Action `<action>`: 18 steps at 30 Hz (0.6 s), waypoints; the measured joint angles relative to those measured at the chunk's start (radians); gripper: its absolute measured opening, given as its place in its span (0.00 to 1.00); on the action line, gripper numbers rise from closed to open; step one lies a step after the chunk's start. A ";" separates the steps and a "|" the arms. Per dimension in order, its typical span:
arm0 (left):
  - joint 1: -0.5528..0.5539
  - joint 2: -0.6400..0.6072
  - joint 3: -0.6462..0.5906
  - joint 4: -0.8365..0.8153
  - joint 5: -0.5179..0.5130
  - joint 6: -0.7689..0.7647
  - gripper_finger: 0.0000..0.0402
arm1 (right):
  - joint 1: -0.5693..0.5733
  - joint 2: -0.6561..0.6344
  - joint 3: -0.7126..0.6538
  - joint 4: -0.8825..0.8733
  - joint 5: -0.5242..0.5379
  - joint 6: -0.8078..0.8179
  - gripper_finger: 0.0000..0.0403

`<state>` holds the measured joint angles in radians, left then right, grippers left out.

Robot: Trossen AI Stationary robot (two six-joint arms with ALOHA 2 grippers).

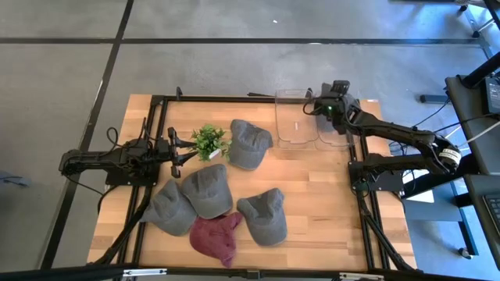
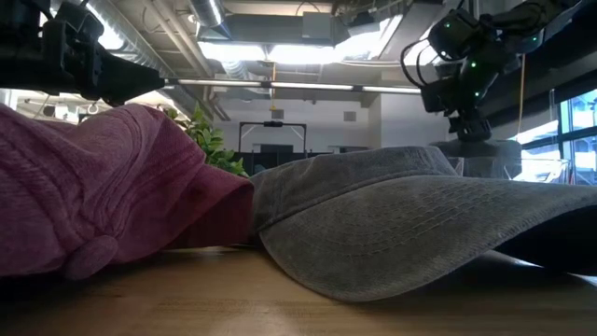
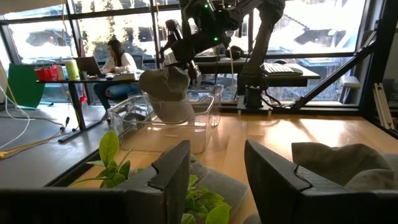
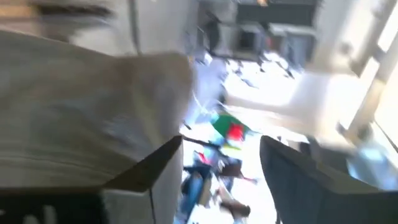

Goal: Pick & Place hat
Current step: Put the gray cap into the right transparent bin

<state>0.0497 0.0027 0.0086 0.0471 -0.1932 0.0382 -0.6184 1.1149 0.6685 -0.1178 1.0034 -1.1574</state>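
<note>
My right gripper (image 1: 319, 106) is over the clear plastic bin (image 1: 301, 129) at the table's far right, and its fingers stand apart in the right wrist view (image 4: 221, 168). A grey hat (image 3: 168, 93) sits just under it, above the bin, and shows as pale cloth (image 4: 81, 106) beside one finger. My left gripper (image 1: 190, 150) waits open at the table's left, next to a small green plant (image 1: 208, 140). Several grey hats (image 1: 250, 143) (image 1: 207, 190) (image 1: 263, 215) and a maroon hat (image 1: 217, 238) lie crown up on the table. My right gripper has the grey hat's cloth (image 4: 149, 118) along the outer side of one finger (image 4: 165, 171), not between the two. Whether the hat still touches that finger, I cannot tell. The gripper comes from above, and the hat is below it over the bin (image 3: 205, 124).
The plant (image 3: 112, 155) stands right in front of my left gripper (image 3: 217, 168). In the low view the maroon hat (image 2: 103, 196) and a grey hat (image 2: 420, 215) fill the near table edge. A person sits at a desk beyond the table. Bare wood lies between the hats and the bin.
</note>
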 joint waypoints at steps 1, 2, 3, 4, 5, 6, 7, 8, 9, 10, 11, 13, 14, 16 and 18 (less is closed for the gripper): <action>0.000 0.000 0.000 0.000 0.000 0.000 0.37 | 0.011 0.000 0.000 0.025 0.043 -0.006 0.54; 0.000 0.000 0.000 0.000 0.000 -0.001 0.37 | 0.026 0.000 0.002 0.048 0.084 -0.008 0.55; 0.000 0.000 0.000 0.000 0.000 -0.001 0.37 | 0.043 0.000 0.010 0.062 0.117 -0.008 0.56; 0.000 0.000 0.000 0.000 0.000 -0.001 0.37 | 0.064 0.000 0.023 0.072 0.143 -0.004 0.56; 0.000 0.000 0.000 0.000 0.000 -0.001 0.37 | 0.087 0.000 0.040 0.077 0.161 0.005 0.57; 0.000 0.000 0.000 0.000 0.001 -0.001 0.37 | 0.115 0.000 0.057 0.078 0.176 0.023 0.57; 0.000 0.000 0.000 0.000 0.001 -0.001 0.37 | 0.145 0.000 0.075 0.077 0.182 0.050 0.57; 0.000 0.000 0.000 0.000 0.001 -0.001 0.37 | 0.177 0.000 0.093 0.076 0.182 0.085 0.57; 0.000 0.000 0.000 0.000 0.001 -0.001 0.37 | 0.212 0.000 0.114 0.077 0.182 0.127 0.57; 0.000 0.000 0.000 0.000 0.002 -0.002 0.37 | 0.248 0.000 0.136 0.078 0.182 0.172 0.57; 0.000 0.000 0.000 0.000 0.002 -0.007 0.37 | 0.283 0.000 0.155 0.078 0.182 0.222 0.56; 0.000 0.000 0.000 0.000 0.003 -0.025 0.37 | 0.353 0.000 0.191 0.076 0.180 0.346 0.56; 0.000 0.000 0.000 0.000 0.004 -0.034 0.37 | 0.387 0.000 0.209 0.076 0.176 0.413 0.56; 0.000 0.000 0.000 0.000 0.004 -0.051 0.37 | 0.456 0.000 0.238 0.077 0.141 0.554 0.57; 0.000 0.000 0.000 0.000 0.004 -0.054 0.37 | 0.523 0.000 0.258 0.073 0.041 0.675 0.57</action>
<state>0.0498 0.0029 0.0082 0.0475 -0.1890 -0.0161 -0.0949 1.1145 0.9266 -0.0450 1.0446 -0.4820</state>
